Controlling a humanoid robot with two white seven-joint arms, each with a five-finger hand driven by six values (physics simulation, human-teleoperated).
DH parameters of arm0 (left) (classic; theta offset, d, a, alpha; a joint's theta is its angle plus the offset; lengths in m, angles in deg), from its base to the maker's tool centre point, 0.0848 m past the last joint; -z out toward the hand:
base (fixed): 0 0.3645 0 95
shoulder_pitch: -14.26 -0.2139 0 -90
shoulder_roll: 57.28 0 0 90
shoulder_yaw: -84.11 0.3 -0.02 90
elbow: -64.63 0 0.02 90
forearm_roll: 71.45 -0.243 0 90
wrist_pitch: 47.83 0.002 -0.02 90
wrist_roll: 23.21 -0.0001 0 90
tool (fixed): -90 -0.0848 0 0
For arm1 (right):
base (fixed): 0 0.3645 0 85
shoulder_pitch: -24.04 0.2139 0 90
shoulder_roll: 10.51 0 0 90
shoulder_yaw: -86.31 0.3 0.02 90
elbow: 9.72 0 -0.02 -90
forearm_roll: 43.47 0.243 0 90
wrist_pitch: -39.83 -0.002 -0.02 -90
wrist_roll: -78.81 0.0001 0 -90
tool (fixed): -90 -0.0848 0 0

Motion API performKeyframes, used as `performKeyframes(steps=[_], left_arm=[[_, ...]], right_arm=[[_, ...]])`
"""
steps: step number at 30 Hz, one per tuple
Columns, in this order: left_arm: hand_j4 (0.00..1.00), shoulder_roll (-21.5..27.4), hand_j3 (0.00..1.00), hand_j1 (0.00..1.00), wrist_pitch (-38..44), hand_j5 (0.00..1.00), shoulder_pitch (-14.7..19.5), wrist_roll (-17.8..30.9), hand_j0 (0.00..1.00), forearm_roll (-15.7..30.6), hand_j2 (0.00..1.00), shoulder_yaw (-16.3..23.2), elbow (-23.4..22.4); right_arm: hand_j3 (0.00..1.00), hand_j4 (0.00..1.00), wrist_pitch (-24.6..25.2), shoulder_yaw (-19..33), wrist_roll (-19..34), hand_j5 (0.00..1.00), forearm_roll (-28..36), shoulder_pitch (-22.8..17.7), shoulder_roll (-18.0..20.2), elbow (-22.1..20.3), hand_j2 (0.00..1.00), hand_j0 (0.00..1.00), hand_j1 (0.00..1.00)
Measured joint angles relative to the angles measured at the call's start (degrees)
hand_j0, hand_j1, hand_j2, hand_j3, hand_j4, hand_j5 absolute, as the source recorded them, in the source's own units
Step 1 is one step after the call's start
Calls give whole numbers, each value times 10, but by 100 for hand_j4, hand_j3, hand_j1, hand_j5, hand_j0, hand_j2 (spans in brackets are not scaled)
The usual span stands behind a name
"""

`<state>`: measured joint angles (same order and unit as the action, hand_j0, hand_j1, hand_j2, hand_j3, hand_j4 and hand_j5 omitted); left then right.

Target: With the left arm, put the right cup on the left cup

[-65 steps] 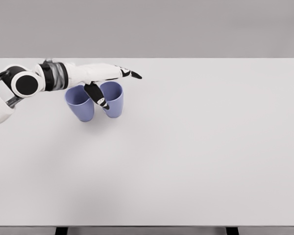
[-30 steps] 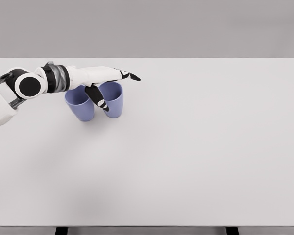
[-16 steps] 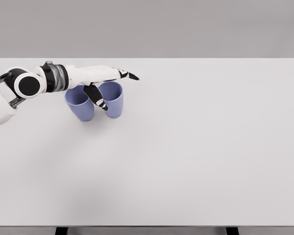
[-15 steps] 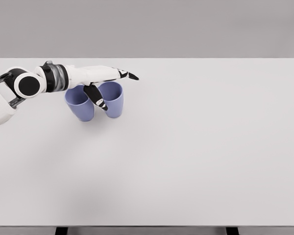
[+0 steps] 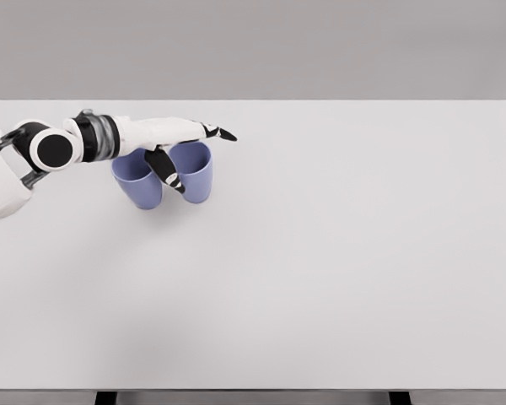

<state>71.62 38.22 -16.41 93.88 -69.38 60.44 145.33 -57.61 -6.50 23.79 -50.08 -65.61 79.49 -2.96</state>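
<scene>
Both plain tapered cups, the left cup and the right cup, are the same soft periwinkle blue with no print at all. The white five-fingered left hand has black fingertips, plus black and grey bands at the wrist. The wide flat table is off-white, backdrop plain grey.

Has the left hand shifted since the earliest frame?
Yes. The left hand has drawn slightly back toward the picture's left, judged against the right cup, which sits unmoved beside the left cup.
</scene>
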Motion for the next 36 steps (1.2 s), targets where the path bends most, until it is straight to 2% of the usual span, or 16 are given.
performKeyframes(steps=[14,15,17,26,36], left_arm=[[100,-7,100,100,15,100,-6,0,100,-5,100,1,-6],[99,-8,99,99,15,99,-6,0,99,-5,99,1,-6],[88,-9,88,88,15,88,-9,-3,88,-5,88,1,-6],[72,-8,72,72,15,72,-12,-6,72,-4,72,1,-6],[60,-7,60,60,12,60,-11,-5,60,6,60,1,-6]], right_arm=[[100,100,0,0,0,100,0,-1,0,0,100,100,100],[100,100,0,0,0,100,0,-1,0,0,100,100,100],[100,100,0,0,0,100,0,-1,0,0,100,100,100],[100,100,0,0,0,100,0,0,0,0,100,100,100],[100,100,0,0,0,100,0,0,0,0,100,100,100]])
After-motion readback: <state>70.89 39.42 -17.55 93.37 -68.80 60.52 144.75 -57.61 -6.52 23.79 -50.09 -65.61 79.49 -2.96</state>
